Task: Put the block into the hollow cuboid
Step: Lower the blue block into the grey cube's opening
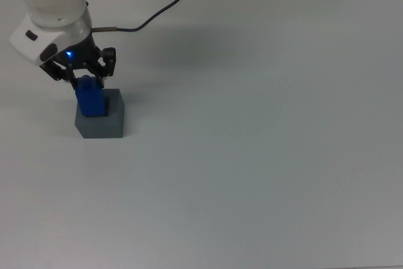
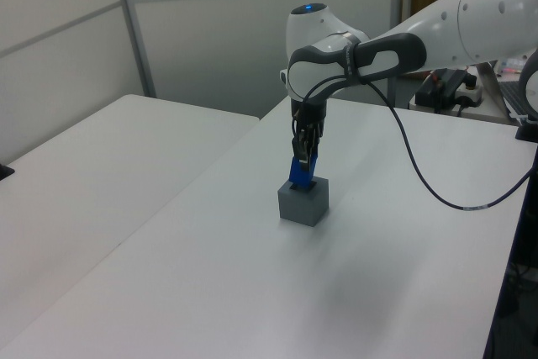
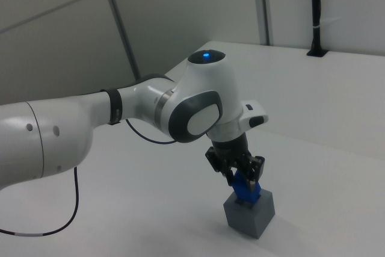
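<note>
We are seeing the tool [image 1: 84, 75] clamping the block [image 1: 90, 99] by its top end, fingers [image 3: 230, 175] on either side. The block is standing with its long axis near vertical, lower end at the mouth of the recess of the hollow cuboid [image 1: 104, 124], upper part sticking out above the rim. The hollow cuboid is resting on the white table [image 1: 264, 130], at the top view's left. A black cable [image 1: 160, 9] is trailing from the arm.
</note>
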### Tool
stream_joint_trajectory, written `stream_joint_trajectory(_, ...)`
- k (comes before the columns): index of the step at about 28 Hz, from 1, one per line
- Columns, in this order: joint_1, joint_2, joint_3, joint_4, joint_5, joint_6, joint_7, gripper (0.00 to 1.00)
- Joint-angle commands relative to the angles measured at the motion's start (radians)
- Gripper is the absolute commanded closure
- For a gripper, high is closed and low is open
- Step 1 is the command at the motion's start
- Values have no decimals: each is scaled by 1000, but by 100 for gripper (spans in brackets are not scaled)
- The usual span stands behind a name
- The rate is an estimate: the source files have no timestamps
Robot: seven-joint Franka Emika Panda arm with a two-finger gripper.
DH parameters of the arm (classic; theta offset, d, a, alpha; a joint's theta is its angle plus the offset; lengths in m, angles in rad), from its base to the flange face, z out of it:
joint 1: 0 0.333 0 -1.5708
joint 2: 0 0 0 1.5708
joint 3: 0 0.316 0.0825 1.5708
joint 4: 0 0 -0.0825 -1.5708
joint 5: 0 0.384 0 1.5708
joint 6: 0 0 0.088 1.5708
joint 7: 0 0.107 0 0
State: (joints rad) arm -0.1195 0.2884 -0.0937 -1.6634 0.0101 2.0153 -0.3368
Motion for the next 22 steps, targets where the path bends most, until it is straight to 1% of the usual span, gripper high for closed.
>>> stream_joint_trajectory(1,-2,1,0,7,13,-29,-25,93)
stream_joint_trajectory(11,0,-2,2,-15,14,-35,-24,93)
stream_joint_trajectory(22,1,-5,2,-16,14,-61,-25,93)
